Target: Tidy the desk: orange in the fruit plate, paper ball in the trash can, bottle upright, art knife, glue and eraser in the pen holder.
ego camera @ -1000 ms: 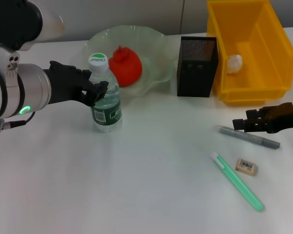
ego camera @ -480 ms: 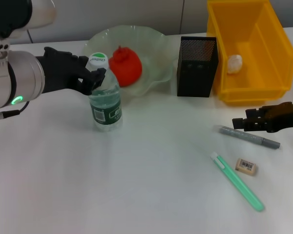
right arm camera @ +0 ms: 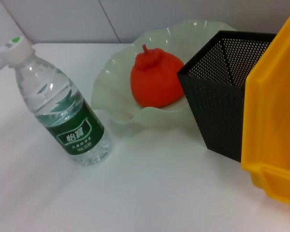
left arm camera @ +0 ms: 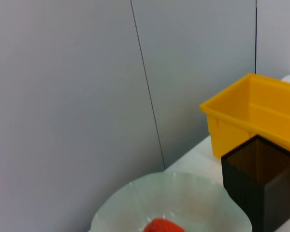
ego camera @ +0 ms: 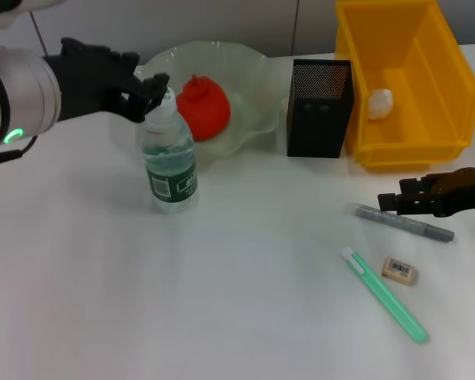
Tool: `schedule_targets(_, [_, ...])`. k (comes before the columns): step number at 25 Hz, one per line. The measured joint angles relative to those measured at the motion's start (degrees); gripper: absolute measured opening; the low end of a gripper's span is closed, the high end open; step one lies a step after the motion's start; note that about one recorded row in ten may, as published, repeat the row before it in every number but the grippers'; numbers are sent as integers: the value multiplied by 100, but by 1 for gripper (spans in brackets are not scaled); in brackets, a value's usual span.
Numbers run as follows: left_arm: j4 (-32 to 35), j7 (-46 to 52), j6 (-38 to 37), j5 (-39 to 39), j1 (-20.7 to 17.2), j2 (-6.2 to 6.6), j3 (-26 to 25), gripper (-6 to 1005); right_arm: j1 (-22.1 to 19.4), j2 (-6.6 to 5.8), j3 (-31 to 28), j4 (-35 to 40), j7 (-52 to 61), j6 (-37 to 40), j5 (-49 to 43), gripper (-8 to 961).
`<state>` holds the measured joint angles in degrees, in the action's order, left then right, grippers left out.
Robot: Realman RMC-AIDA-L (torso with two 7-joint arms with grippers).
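The bottle (ego camera: 170,162) stands upright on the table in front of the fruit plate (ego camera: 245,63), which holds the orange (ego camera: 203,107). My left gripper (ego camera: 146,89) hovers open at the bottle's cap and hides it. The paper ball (ego camera: 380,101) lies inside the yellow trash can (ego camera: 427,47), beside the black mesh pen holder (ego camera: 319,107). My right gripper (ego camera: 392,202) rests low, just above the grey art knife (ego camera: 404,222). The green glue stick (ego camera: 384,294) and the eraser (ego camera: 399,270) lie on the table nearer to me. The right wrist view shows the bottle (right arm camera: 67,116) and the orange (right arm camera: 157,82).
A grey wall runs behind the table. The pen holder (right arm camera: 222,96) stands tight against the trash can (right arm camera: 275,121). The left wrist view looks over the fruit plate (left arm camera: 135,203), pen holder (left arm camera: 261,179) and trash can (left arm camera: 251,116).
My left gripper has let go of the bottle's neck and risen up and back. The bottle stays standing. The right arm has not moved.
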<state>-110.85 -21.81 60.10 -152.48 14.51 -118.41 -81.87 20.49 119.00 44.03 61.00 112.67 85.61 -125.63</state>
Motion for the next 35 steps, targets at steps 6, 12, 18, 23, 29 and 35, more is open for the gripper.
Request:
schedule_targets(6, [-136, -156, -400, 53, -103, -7, 24, 384, -29, 0, 0, 0, 0, 4, 28, 653])
schedule_targets(12, [-120, -706, -733, 379, -214, -6, 24, 372, -80, 0, 0, 0, 0, 36, 38, 653])
schedule_targets(18, [13, -1537, -1022, 1462, -332, 0, -357, 360, -135, 0, 0, 0, 0, 65, 53, 653])
schedule_targets(23, [666, -2876, -992, 3274, -346, 5, -1198, 208, -204, 0, 0, -61, -52, 102, 170, 653])
schedule_targets(29, [1551, -4432, -354, 4743, -226, 1, -1931, 22, -265, 0, 1, -93, -70, 196, 260, 654])
schedule_targets(35, [2313, -5665, 333, 5381, -127, 4, -2228, 12, -311, 14, 38, -110, -260, 446, 412, 654])
